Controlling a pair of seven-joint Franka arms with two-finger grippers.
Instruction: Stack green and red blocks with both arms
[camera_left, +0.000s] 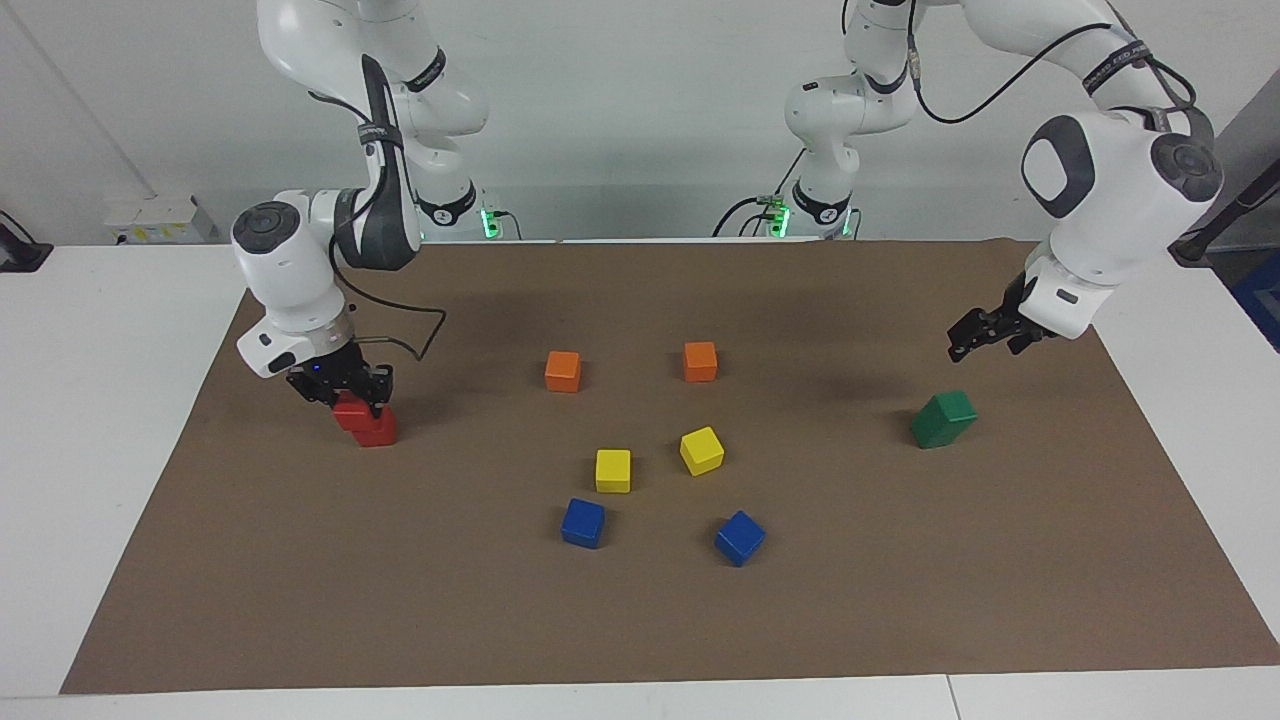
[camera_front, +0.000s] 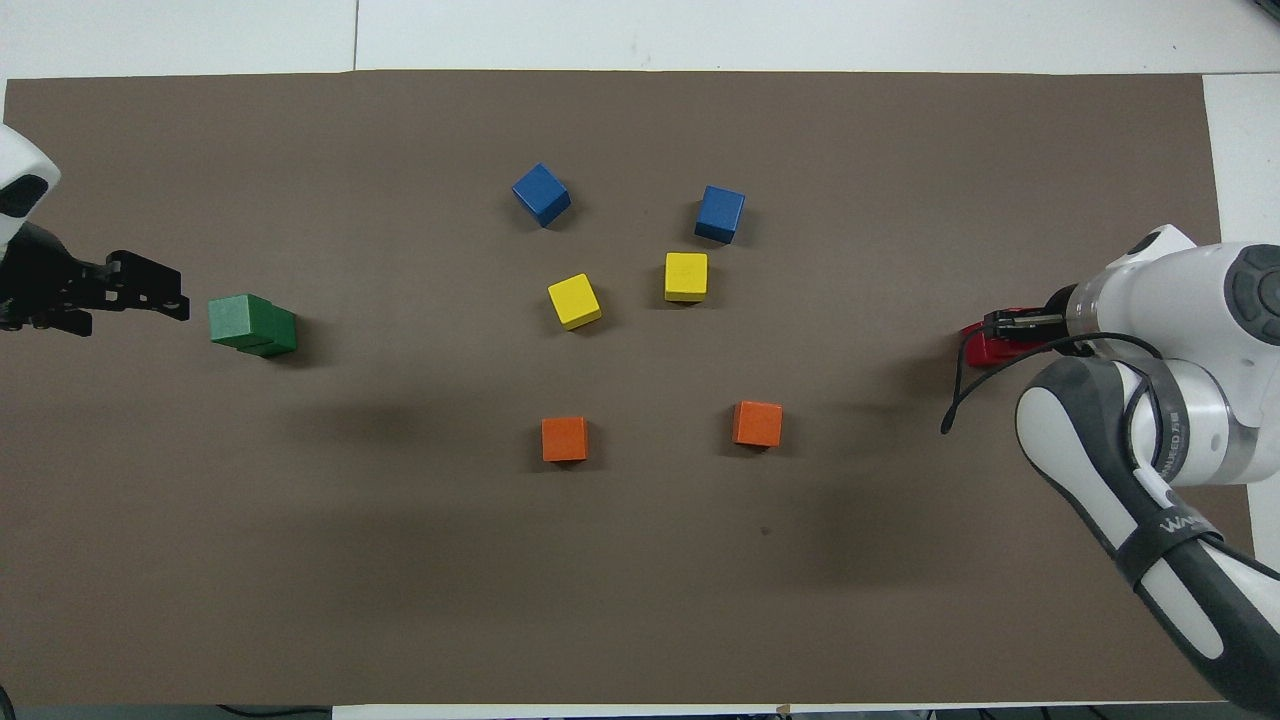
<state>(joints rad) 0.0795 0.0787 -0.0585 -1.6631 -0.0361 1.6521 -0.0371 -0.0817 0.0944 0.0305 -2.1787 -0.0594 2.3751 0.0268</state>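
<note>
2 green blocks (camera_left: 942, 419), 2 red blocks (camera_left: 366, 421); orange (camera_left: 563, 370), yellow (camera_left: 613, 470), blue cubes (camera_left: 583, 522); brown mat (camera_left: 640, 620); white arms (camera_left: 1100, 200)

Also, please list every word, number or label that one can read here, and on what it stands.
"WA": white letters on the black strap of the right arm; the rest is hidden by the curve.
Grey band on that arm: white lettering, too blurred to read.
Cable strap on the left arm: lettering too small to read.
Cubes and mat: no text.
</note>
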